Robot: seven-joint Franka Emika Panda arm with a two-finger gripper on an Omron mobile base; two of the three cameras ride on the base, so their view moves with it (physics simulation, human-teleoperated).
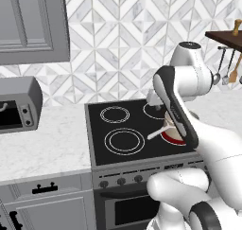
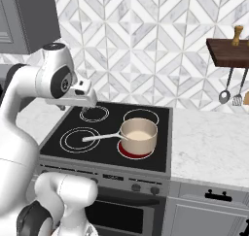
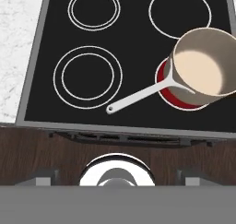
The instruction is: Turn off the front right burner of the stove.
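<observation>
The stove (image 1: 94, 129) (image 2: 160, 147) (image 3: 133, 48) is a grey steel range with a black glass top. Its front right burner (image 3: 169, 96) (image 2: 130, 154) (image 1: 171, 138) glows red beneath a tan saucepan (image 3: 203, 66) (image 2: 139, 135). The pan's long handle points toward the front left zone. Dark knobs (image 1: 121, 181) (image 2: 136, 186) line the front panel. My gripper (image 3: 117, 177) (image 2: 78, 103) hangs open high in front of the stove, its fingertips wide apart and holding nothing. In the left base view my arm hides most of the pan.
A grey toaster oven (image 1: 19, 103) sits on the marble counter (image 1: 42, 144) left of the stove, under a grey wall cabinet (image 1: 33, 25). On the right is more counter (image 2: 209, 147) and a dark wooden shelf (image 2: 228, 50) with hanging utensils (image 2: 224, 95).
</observation>
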